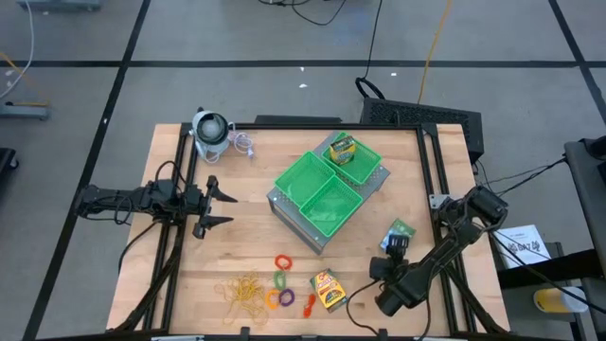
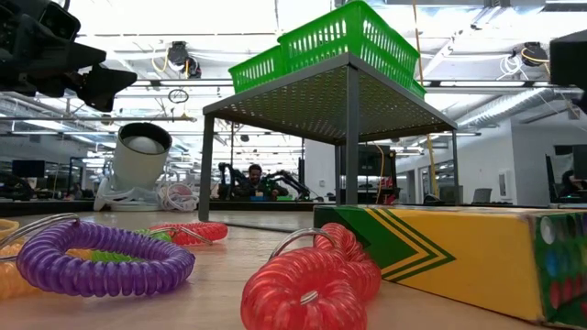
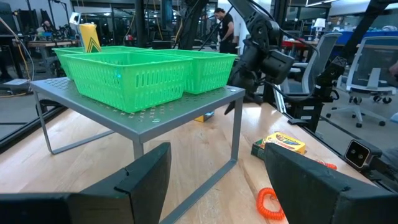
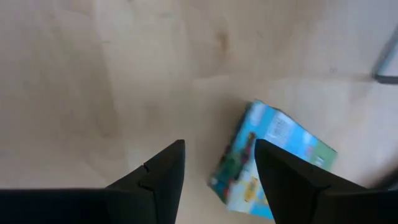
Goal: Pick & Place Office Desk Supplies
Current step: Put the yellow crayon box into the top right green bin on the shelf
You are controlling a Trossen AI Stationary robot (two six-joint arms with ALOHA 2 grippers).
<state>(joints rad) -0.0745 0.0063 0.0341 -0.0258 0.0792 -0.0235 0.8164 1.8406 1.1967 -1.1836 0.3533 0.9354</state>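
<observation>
The green-teal box (image 4: 273, 158) lies flat on the table (image 1: 246, 237), at about 4 o'clock from the trays (image 1: 327, 185). It looks light, stiff and rather smooth; I would grip its long edges. The right gripper (image 4: 217, 165) hovers above it, fingers spread. The left gripper (image 1: 220, 208) waits at 9 o'clock, also spread.

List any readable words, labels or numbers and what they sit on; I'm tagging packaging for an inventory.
No text reads clearly in any view.
Yellow box: printed front, too small to read; only green chevron stripes show in the low view.
Teal box: colourful print, blurred.
Box in the tray: too small.
Paper sheet beside the table: print illegible.
</observation>
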